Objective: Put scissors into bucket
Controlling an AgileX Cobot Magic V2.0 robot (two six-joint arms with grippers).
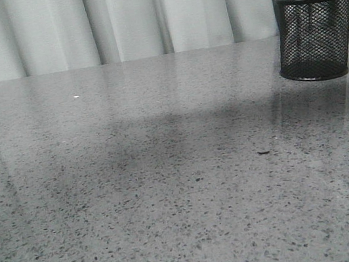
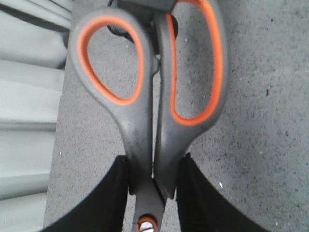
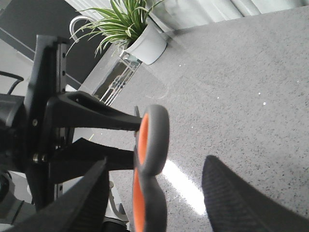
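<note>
Front view: grey speckled desk (image 1: 173,204) w/ pale curtains (image 1: 143,16) behind. The bucket (image 1: 316,35), a black wire-mesh cup, stands upright at the far right of the desk; nothing seen inside it through the mesh. No arm or scissors visible in this view.

Left wrist view: left hand (image 2: 153,193) is clamped on the scissors (image 2: 149,96), its black fingers (image 2: 203,198) pressing both sides of the grey shanks just by the orange pivot dot; orange-lined handle loops point away from the camera, above the desk.

Right wrist view: right hand (image 3: 154,203) is spread wide, holding nothing; the scissors' handle sits between its fingers w/o clear contact, w/ the other arm gripping them. A potted plant (image 3: 130,29) sits beyond the desk edge.

Progress, approx.: scissors picked up and held off the desk; possibly a handover in prep. Still left: carry to the bucket, lower in, release.
</note>
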